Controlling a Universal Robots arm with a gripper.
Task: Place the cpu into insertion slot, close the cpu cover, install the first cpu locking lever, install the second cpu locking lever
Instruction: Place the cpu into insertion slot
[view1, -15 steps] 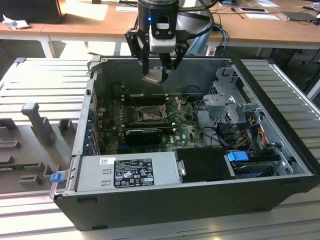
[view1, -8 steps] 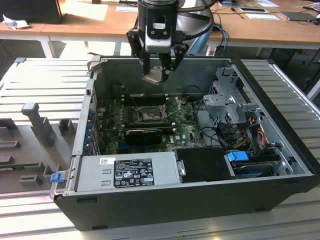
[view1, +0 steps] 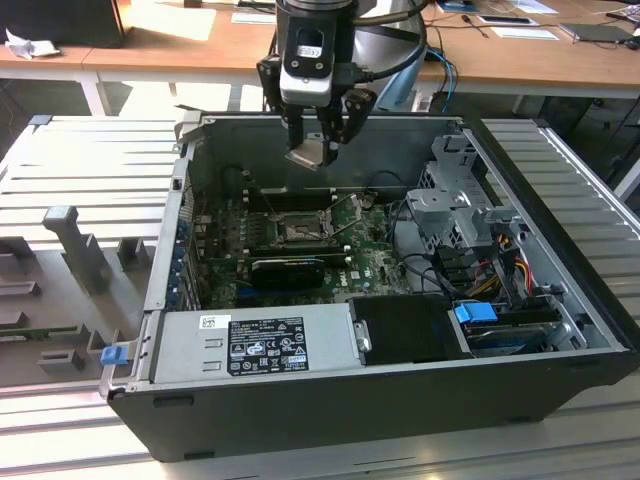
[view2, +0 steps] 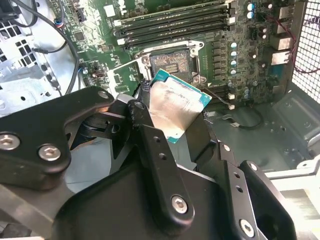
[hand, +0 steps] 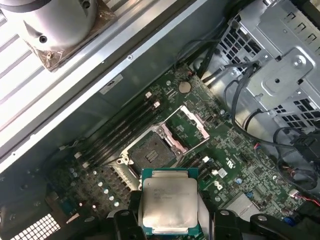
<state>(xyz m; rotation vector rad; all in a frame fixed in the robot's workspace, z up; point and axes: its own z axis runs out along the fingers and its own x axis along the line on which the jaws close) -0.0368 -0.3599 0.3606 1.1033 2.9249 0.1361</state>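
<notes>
Exterior view: fingers (view1: 294, 128) grip one cpu (view1: 311, 153) above one insertion slot (view1: 298, 232).

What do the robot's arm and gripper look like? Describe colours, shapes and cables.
The black gripper has jointed, link-shaped fingers fastened with round silver screws. Its wrist block carries a white label. The arm is a pale silver-grey cylinder, with black cables trailing beside it.

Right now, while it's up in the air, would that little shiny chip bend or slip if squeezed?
The cpu looks stiff: it sits flat in the gripper. Its smooth metal face could be slippery. Probably light, being thin.
</notes>
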